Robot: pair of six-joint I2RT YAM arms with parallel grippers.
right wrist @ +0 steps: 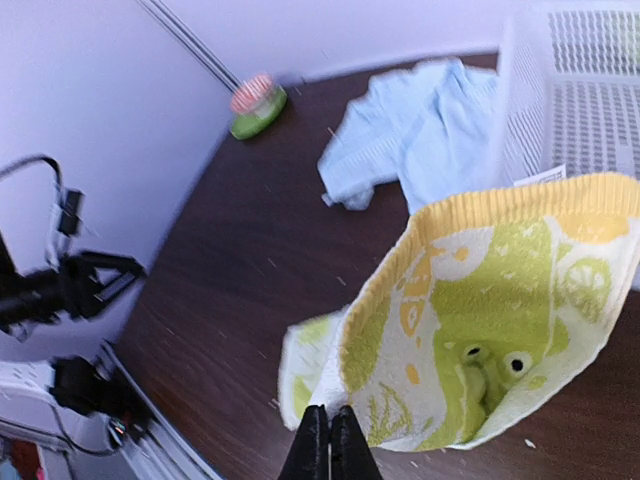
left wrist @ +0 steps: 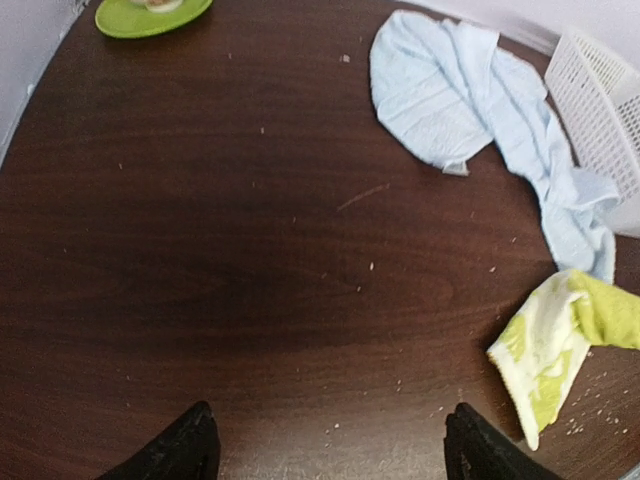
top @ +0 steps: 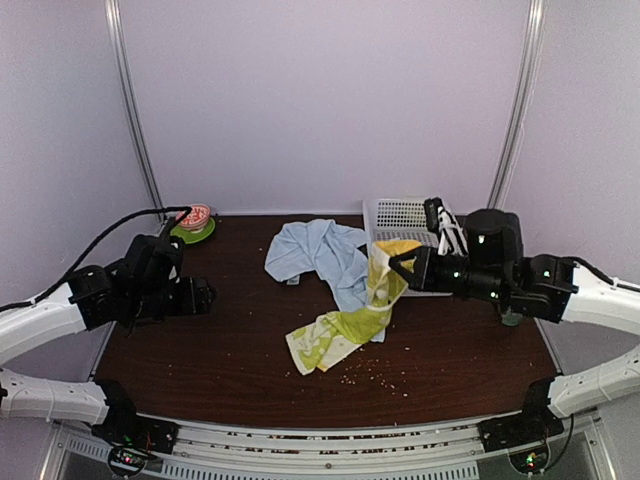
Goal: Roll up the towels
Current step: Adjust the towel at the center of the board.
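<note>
The yellow-green towel (top: 350,320) with white and yellow patterns hangs from my right gripper (top: 397,264), and its lower end trails on the table. In the right wrist view the black fingers (right wrist: 318,440) are shut on the edge of that towel (right wrist: 480,320), which billows just beyond them. The light-blue towel (top: 315,255) lies crumpled behind it, partly under the yellow-green one. My left gripper (top: 205,295) hovers open over bare wood at the left. From the left wrist, both the light-blue towel (left wrist: 470,90) and the yellow-green towel (left wrist: 555,345) lie off to the right of the left gripper (left wrist: 330,440).
A white slatted basket (top: 400,215) stands at the back right, beside the right arm. A green dish (top: 195,228) holding a red-and-white object sits at the back left corner. Pale crumbs are scattered over the dark wooden table (top: 220,350).
</note>
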